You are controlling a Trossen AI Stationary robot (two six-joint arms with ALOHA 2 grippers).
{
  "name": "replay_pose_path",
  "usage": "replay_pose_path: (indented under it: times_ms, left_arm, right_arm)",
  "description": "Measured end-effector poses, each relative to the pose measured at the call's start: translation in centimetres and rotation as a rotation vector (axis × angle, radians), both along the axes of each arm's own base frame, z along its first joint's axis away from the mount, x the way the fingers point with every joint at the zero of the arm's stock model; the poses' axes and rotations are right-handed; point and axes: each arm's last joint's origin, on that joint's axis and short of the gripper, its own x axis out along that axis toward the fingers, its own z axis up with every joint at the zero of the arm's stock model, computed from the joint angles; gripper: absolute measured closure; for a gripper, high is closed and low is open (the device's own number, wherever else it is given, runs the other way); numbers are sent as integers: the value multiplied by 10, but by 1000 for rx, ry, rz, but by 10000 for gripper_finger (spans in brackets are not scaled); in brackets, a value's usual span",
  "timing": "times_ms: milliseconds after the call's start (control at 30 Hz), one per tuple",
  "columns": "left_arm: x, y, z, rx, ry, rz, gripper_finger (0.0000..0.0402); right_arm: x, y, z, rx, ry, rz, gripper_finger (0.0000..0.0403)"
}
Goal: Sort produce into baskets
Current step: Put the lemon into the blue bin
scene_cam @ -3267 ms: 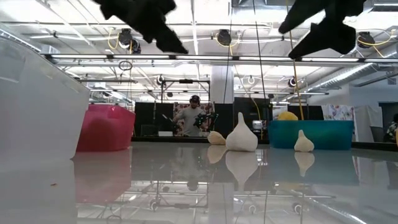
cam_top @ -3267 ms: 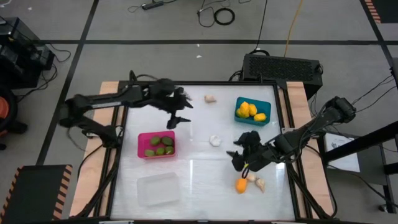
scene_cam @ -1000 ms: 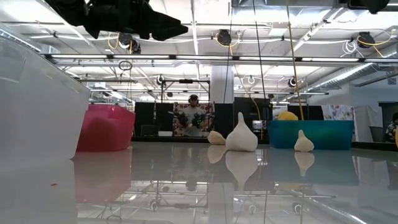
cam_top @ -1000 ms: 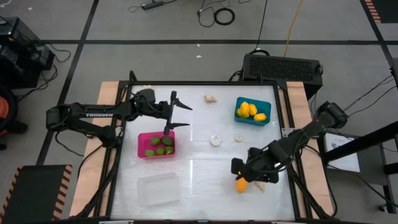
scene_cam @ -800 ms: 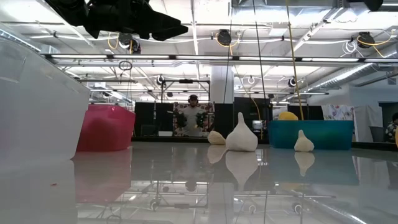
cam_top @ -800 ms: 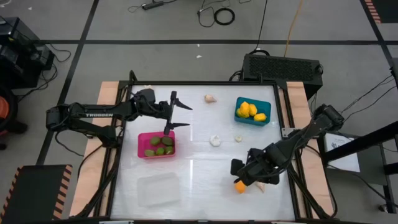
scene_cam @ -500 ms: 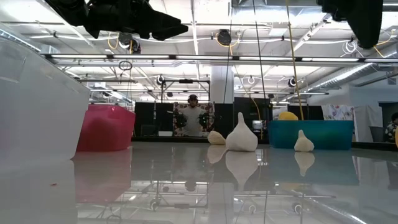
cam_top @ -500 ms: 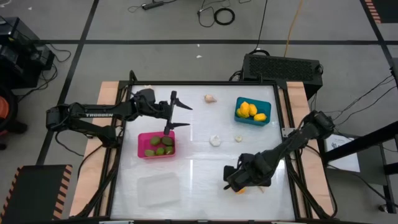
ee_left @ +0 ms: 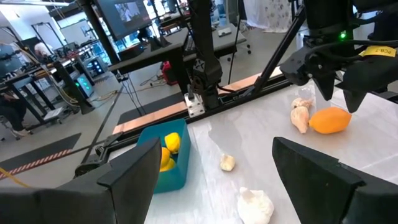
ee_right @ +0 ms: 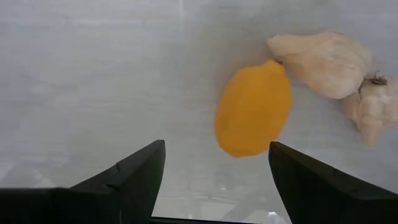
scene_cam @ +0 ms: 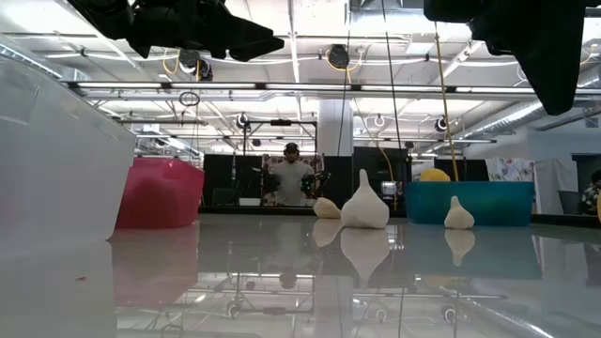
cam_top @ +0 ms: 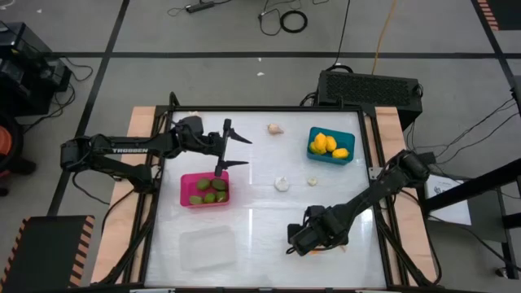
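An orange fruit (ee_right: 254, 109) lies on the table near its front right, with two garlic bulbs (ee_right: 323, 62) touching or close beside it. My right gripper (ee_right: 217, 180) hangs open above them, pointing down, the fruit just ahead of its fingers and untouched. My left gripper (cam_top: 232, 152) stands open and empty in the air beside the far right corner of the pink basket (cam_top: 184, 181), which holds green fruits (cam_top: 213, 185). The teal basket (cam_top: 313, 134) at the back right holds yellow fruits (cam_top: 326, 144). The clear basket (cam_top: 207, 247) stands at the front left.
Loose garlic bulbs lie mid-table (cam_top: 281, 184) (cam_top: 312, 181) and near the far edge (cam_top: 275, 128). A raised frame (cam_top: 368, 163) runs round the white table. A person (scene_cam: 293, 178) stands in the room beyond the far edge.
My right gripper has come down and moved toward the table's near edge, rolling a little, and now hangs over the orange fruit. It has stayed open. The fruit and the bulbs have not moved.
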Motion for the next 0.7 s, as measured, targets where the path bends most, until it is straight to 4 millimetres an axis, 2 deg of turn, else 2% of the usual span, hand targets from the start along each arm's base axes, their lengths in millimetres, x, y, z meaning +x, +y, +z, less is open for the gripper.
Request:
replay_pose_path:
  times_ms: [300, 467, 700]
  left_arm:
    - [0, 0, 0, 1, 0, 0, 88]
    - [0, 0, -1, -1, 5, 0, 88]
    - [0, 0, -1, -1, 6, -1, 88]
  right_arm:
    - [-7, 3, -1, -28, 34, 15, 124]
    - [-12, 10, -11, -65, 99, -25, 124]
    - [-9, 12, -21, -96, 107, -32, 124]
